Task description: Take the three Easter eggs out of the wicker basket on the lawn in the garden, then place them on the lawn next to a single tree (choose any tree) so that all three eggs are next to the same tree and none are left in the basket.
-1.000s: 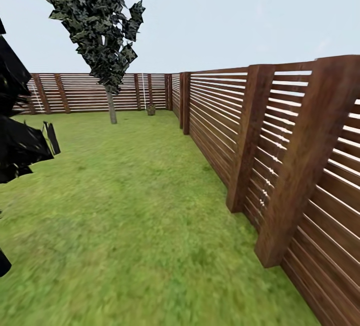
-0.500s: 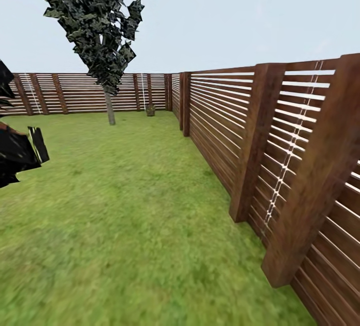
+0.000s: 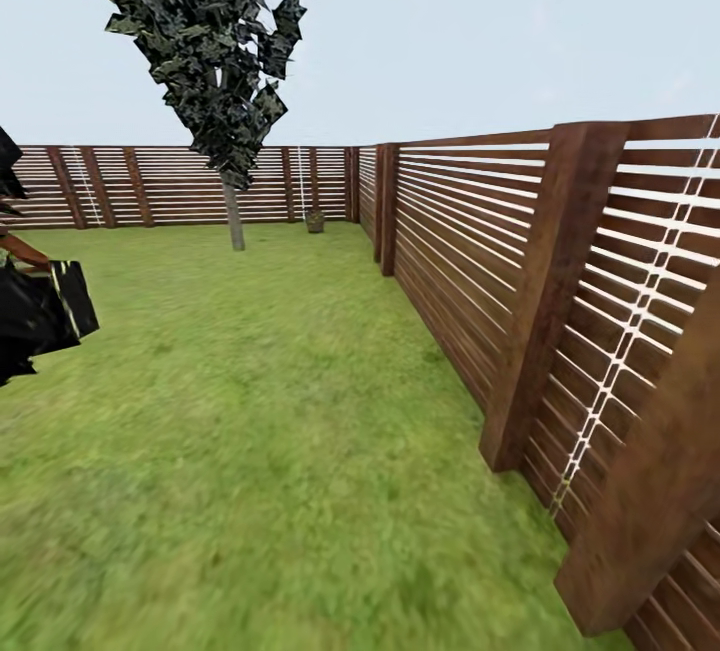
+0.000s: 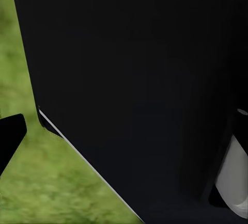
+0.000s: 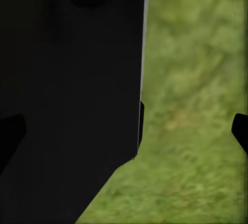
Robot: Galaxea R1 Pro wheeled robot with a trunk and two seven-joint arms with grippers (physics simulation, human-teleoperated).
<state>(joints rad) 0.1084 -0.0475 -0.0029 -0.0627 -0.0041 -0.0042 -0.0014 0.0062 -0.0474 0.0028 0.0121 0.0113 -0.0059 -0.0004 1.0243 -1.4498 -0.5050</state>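
Observation:
I am on the lawn (image 3: 250,411) of the garden, beside a slatted wooden fence. Far off by the fence corner stands a small brown object (image 3: 315,221), possibly the wicker basket; it is too distant to be sure. No Easter eggs can be made out. Dark leaves close by show at the head view's left edge. In the left wrist view my left gripper (image 4: 124,136) hangs over grass, one fingertip (image 4: 10,136) far out at the edge. My right gripper (image 5: 124,131) is open, empty, fingertips (image 5: 240,133) wide apart above grass.
The brown slatted fence (image 3: 560,311) runs close along my right, with thick posts (image 3: 540,291), and continues across the back. A thin-trunked tree with dark leaves (image 3: 235,216) stands on the grass at the far end. My dark body shows large in both wrist views.
The whole head view has shifted: the camera moved forward along the fence and turned slightly. The near posts have slid right and less of the dark leaves at the left edge shows.

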